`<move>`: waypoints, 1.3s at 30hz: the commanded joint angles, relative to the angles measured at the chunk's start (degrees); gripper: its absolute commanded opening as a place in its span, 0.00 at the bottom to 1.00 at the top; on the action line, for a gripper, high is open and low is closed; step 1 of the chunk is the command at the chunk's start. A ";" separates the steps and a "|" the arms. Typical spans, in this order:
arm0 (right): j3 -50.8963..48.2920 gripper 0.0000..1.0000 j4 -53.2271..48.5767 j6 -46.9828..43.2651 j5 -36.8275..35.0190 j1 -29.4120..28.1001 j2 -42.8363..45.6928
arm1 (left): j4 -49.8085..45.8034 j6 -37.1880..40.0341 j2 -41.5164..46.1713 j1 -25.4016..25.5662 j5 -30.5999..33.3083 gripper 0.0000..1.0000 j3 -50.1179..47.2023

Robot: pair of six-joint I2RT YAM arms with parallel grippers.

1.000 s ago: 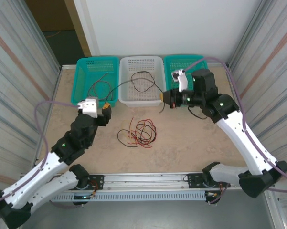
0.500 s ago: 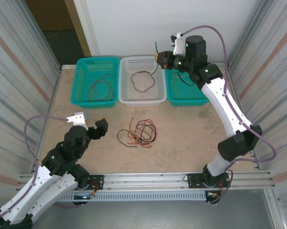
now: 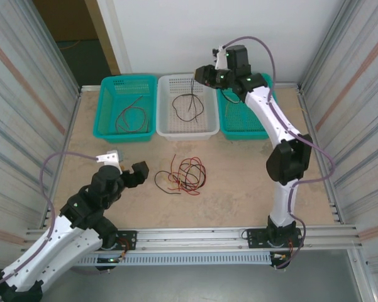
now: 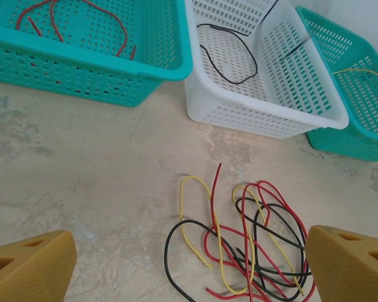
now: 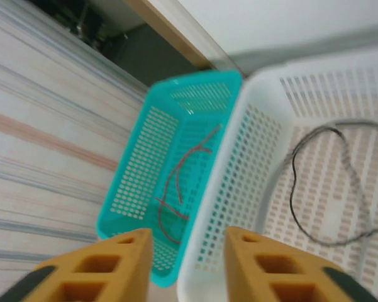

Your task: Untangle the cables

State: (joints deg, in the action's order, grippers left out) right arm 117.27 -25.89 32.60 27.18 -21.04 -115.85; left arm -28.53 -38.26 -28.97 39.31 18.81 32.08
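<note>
A tangle of red, black and yellow cables [image 3: 183, 175] lies on the table in front of the baskets. My left gripper [image 3: 137, 173] hovers just left of it, open and empty. In the left wrist view the tangle [image 4: 251, 245] sits between and ahead of the wide-spread yellow fingers [image 4: 31, 267]. My right gripper [image 3: 201, 74] hangs open above the far rim of the white basket [image 3: 204, 129], nothing between its fingers [image 5: 119, 264]. One black cable [image 3: 190, 106] [image 5: 293, 182] lies loose inside that basket, and a second is dropping onto it.
The left teal basket [image 3: 107, 107] holds a red cable [image 3: 131, 115] [image 5: 175, 182]. The right teal basket [image 3: 258, 131] holds a yellow cable [image 4: 358, 70]. Corrugated metal walls close both sides. A metal rail runs along the near edge.
The right arm carried the black cable up from the table over the white basket and let go; the cable is now dropping inside. The left arm drew back, then shifted toward the tangle.
</note>
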 commanded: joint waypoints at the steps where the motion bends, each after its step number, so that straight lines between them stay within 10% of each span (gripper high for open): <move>1: -4.49 0.47 -1.18 1.37 0.43 -0.86 2.37 | 2.22 -0.45 -0.49 -0.55 -0.70 0.95 1.15; 13: -42.00 0.58 -2.58 -4.64 -18.62 -15.10 28.60 | 2.46 -1.44 -8.34 -6.71 -7.96 0.93 7.65; 21: -51.55 0.64 -7.78 -3.46 -25.96 -26.01 27.53 | -0.49 -2.54 -9.43 -17.35 -17.46 0.88 12.48; 27: -50.55 0.48 -7.45 -4.16 -24.55 -28.04 19.15 | -1.09 -5.71 -9.33 -23.47 -28.30 0.82 10.30; 39: -47.21 0.01 -8.43 -5.88 -25.11 -29.06 16.78 | -3.81 -3.13 -7.25 -23.66 -29.21 0.81 10.13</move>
State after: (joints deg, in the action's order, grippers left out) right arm 68.77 -33.06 27.38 2.96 -49.65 -101.91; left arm -31.51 -43.24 -36.29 16.08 -9.04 41.25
